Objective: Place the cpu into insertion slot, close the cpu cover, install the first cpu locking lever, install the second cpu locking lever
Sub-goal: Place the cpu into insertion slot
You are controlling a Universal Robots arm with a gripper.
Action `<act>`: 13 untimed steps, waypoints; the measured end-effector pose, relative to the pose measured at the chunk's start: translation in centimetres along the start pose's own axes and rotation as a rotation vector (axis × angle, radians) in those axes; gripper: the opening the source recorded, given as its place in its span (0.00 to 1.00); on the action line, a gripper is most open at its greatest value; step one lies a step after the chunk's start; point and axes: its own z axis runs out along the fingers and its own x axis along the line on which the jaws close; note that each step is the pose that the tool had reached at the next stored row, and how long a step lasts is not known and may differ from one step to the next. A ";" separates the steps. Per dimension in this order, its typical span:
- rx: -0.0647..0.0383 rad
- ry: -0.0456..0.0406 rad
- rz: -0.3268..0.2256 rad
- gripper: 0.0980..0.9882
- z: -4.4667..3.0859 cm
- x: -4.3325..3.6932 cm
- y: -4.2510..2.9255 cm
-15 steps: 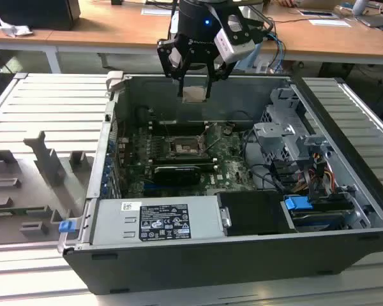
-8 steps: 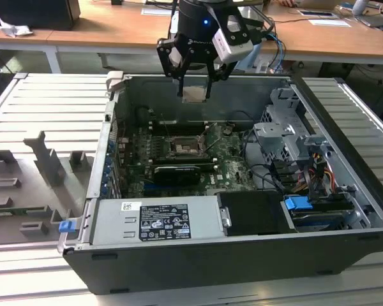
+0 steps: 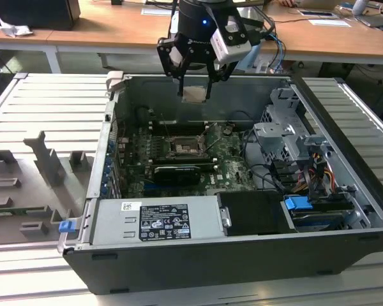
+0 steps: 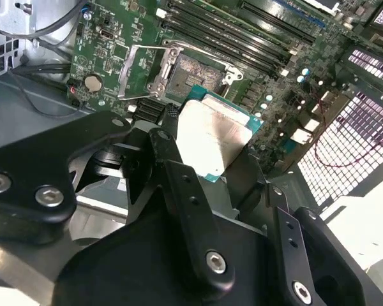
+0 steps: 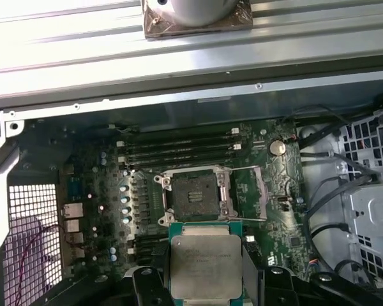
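Exterior view, gripper: The gripper (image 3: 195,89) hung in the upper centre of the frame, over the open computer case (image 3: 242,255) that lay on the ribbed grey worktop (image 3: 45,108).
Exterior view, cpu: The cpu (image 3: 195,95) was pinched between the fingers (image 3: 181,86), in the air above the board and not seated.
Exterior view, socket: The insertion slot (image 3: 188,145) lay on the green motherboard (image 3: 233,169), lower in the frame than the chip and well apart from it.
Second wrist view, grip: Two black fingers (image 4: 179,185) clamped opposite edges of the cpu (image 4: 210,137) and left its pale metal top bare. This was probably done so that the contact side touched nothing.
Second wrist view, socket: The insertion slot (image 4: 198,73) showed beyond the chip. Its dark pin field was uncovered inside a silvery metal frame, and nothing touched it.
First wrist view, alignment: The sides of the cpu (image 5: 205,261) ran roughly parallel to those of the insertion slot (image 5: 195,193). That suggested the chip was turned to match the socket.
First wrist view, surroundings: The long black memory slots (image 5: 179,148) lay on the far side of the socket from the chip, apart from both.
Task state: Judging by the bare pin field and the held chip, the placing step was not yet done.
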 end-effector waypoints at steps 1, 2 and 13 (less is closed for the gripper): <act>0.000 -0.0008 0.009 0.50 0.00 0.00 0.00; 0.000 -0.0022 0.025 0.50 0.00 0.00 0.00; -0.002 -0.0081 0.090 0.50 0.01 0.00 -0.01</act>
